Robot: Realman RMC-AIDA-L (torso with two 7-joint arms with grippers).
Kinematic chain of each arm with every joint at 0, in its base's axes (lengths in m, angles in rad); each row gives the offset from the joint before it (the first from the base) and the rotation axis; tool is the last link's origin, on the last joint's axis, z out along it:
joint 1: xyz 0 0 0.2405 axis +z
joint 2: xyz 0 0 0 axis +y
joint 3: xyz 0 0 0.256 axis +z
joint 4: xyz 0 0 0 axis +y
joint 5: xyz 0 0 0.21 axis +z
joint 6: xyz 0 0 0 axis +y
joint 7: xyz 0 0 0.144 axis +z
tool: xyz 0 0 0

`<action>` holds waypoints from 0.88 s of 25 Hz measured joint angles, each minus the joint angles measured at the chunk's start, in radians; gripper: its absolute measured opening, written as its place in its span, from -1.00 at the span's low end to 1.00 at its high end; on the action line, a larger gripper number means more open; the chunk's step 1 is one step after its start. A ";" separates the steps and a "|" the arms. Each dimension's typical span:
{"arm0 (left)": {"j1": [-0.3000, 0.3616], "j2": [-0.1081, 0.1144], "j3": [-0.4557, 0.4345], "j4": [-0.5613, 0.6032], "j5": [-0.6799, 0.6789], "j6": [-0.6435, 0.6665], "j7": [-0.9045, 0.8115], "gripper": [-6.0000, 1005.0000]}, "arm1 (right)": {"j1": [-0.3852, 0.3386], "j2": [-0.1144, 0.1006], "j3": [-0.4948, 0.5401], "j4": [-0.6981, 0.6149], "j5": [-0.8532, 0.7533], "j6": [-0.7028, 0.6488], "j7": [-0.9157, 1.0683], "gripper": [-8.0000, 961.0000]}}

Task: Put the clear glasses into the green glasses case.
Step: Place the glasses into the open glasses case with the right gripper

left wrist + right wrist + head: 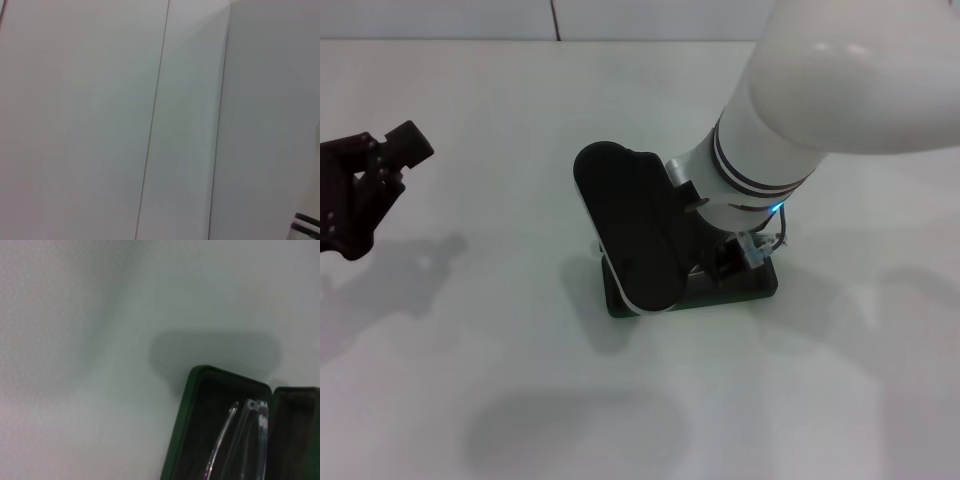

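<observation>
The green glasses case point(638, 228) stands open at the table's middle, its base point(762, 286) showing under my right arm. My right gripper point(740, 256) hangs low over the base, mostly hidden by the wrist. In the right wrist view the clear glasses point(251, 432) show as transparent folded arms over the dark lining of the case point(183, 432). Whether the glasses rest on the lining or are held just above it cannot be made out. My left gripper point(372, 182) is parked far off at the left edge.
A white table point(500, 380) stretches all around the case, with shadows falling on it in front. The back edge of the table meets a pale wall point(550, 18). The left wrist view shows only pale panels point(100, 120).
</observation>
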 joint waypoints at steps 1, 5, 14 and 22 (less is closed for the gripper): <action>0.001 0.000 0.000 0.000 0.000 0.000 0.001 -0.91 | -0.001 0.000 0.000 0.000 0.000 0.003 0.000 -0.75; 0.002 0.000 0.000 -0.003 0.000 0.000 0.003 -0.91 | -0.003 0.000 -0.001 0.001 -0.001 0.006 0.000 -0.75; 0.000 -0.001 0.000 -0.014 0.000 -0.001 0.014 -0.91 | -0.002 0.000 -0.016 0.003 0.005 0.005 -0.002 -0.75; -0.002 -0.003 0.000 -0.020 0.000 -0.001 0.017 -0.91 | -0.006 0.000 -0.018 0.003 0.001 0.011 0.000 -0.75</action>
